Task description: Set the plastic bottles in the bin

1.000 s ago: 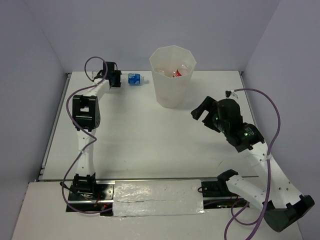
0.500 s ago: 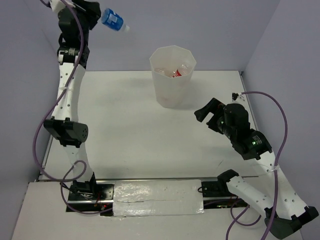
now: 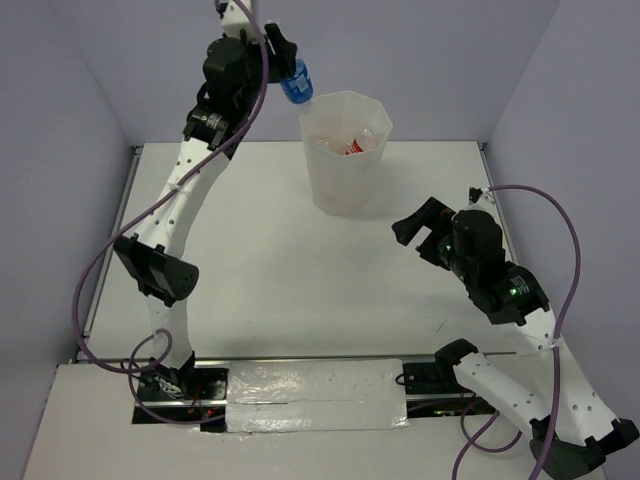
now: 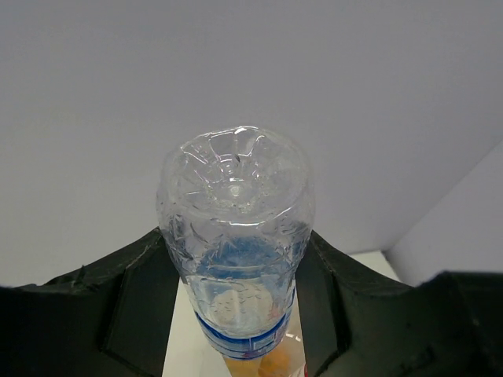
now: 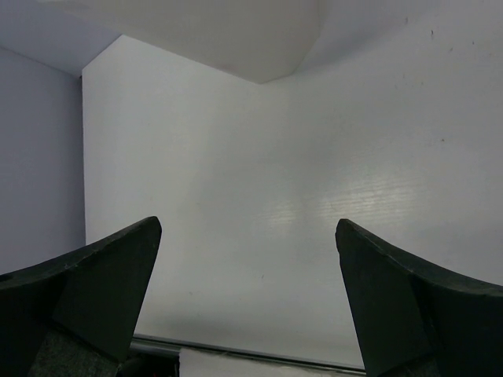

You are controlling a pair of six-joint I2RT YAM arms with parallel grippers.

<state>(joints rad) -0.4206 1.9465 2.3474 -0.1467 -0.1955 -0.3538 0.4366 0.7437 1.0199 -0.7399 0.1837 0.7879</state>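
The left arm is stretched way up, and the left gripper (image 3: 290, 72) has the blue-label bottle (image 3: 296, 86) pinched between its fingers (image 4: 134, 298). In the wrist view both black pads sit right against the bottle's clear sides, with the dimpled base facing the camera and the neck pointing down. The bottle hangs just over the left edge of the bin's rim, tilted toward the opening, not inside.

The bin (image 3: 340, 185) stands upright near the back of the table (image 3: 260, 260), and a red-label bottle (image 3: 356, 147) is lying in it (there's other clear plastic in there too, but it's too jumbled to tell apart).

The right gripper (image 5: 247, 228) hovers over the right side of the table, well away from the bin, with its fingers spread wide and nothing between them, just bare white tabletop.
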